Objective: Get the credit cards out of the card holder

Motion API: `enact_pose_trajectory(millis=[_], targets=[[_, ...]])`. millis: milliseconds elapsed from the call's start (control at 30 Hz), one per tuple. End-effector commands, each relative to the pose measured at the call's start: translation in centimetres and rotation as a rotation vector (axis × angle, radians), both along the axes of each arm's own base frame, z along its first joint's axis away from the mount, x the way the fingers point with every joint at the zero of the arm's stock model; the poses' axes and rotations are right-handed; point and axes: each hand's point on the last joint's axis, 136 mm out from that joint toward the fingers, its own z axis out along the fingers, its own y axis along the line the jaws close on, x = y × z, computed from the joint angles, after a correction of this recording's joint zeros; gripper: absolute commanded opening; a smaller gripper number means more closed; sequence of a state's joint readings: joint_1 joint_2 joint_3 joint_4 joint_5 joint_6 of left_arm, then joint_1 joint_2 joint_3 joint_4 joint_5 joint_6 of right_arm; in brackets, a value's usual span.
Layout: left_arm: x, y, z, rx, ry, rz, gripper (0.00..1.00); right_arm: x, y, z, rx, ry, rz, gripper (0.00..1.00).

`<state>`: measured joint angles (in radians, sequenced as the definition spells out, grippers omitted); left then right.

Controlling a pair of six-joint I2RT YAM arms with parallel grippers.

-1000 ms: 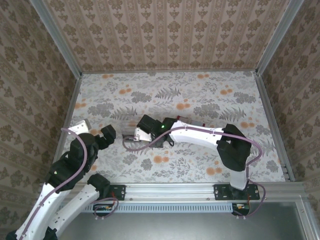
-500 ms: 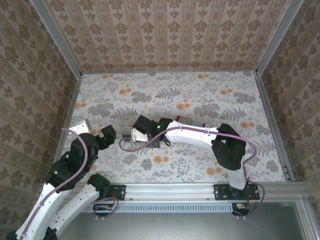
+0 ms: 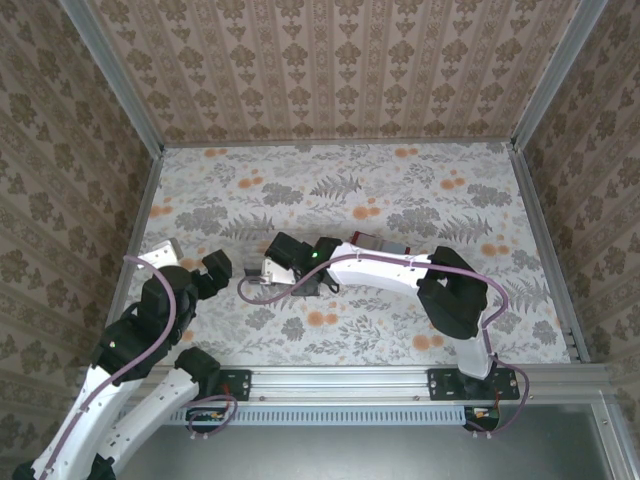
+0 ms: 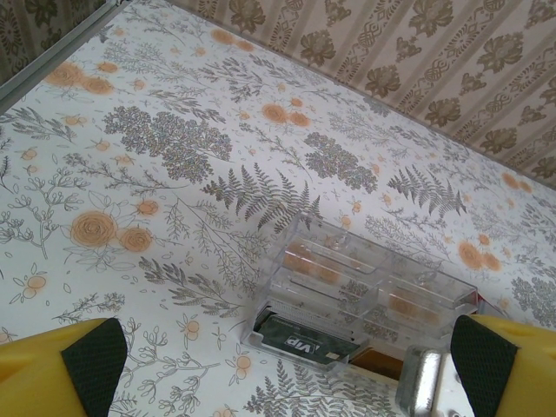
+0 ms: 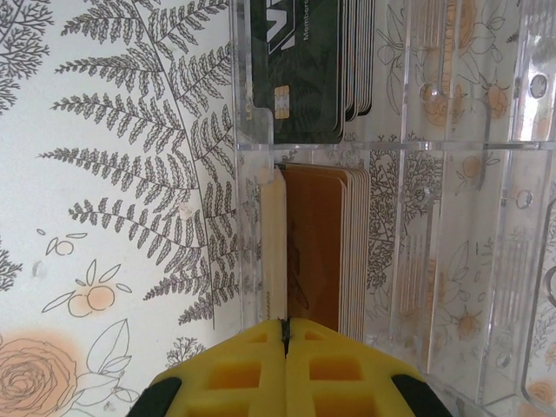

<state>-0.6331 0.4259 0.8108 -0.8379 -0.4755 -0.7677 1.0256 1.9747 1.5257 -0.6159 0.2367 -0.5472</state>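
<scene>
The clear plastic card holder (image 4: 373, 291) lies flat on the floral table, just ahead of my left gripper (image 4: 282, 382), whose yellow fingers (image 4: 61, 369) stand wide open and hold nothing. In one of its slots sits a stack of credit cards with a dark VIP card (image 5: 300, 61) on top; a stack of orange cards (image 5: 317, 243) fills the neighbouring slot. My right gripper (image 5: 285, 323) is shut at the mouth of the orange slot, pinching the end of a cream card (image 5: 274, 252) that lies along the slot's outer wall. From above, the right gripper (image 3: 275, 262) is over the holder (image 3: 258, 285), close to the left gripper (image 3: 222, 268).
A red wallet (image 3: 378, 242) lies just behind the right forearm. Wallpapered walls with metal rails (image 3: 150, 180) close in the table at the left, right and back. The table's far half (image 3: 330, 185) is bare floral cloth.
The right gripper has shifted a little to the left, toward the left gripper, staying shut. The left arm has not moved.
</scene>
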Motion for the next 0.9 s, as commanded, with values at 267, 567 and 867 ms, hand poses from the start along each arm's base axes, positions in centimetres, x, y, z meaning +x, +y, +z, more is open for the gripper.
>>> enact_pose_trajectory(millis=[267, 567, 867], targets=[[0.1, 0.0, -0.5, 0.0, 0.016, 0.009, 1.0, 1.0, -0.3, -0.4, 0.002, 0.005, -0.047, 0.2], [0.2, -0.3, -0.6, -0.004, 0.016, -0.005, 1.0, 2.6, -0.8, 0.2, 0.015, -0.044, -0.093, 0.26], [1.1, -2.7, -0.8, -0.007, 0.032, -0.103, 1.0, 4.8, -2.4, 4.8, 0.234, -0.106, -0.276, 0.26]])
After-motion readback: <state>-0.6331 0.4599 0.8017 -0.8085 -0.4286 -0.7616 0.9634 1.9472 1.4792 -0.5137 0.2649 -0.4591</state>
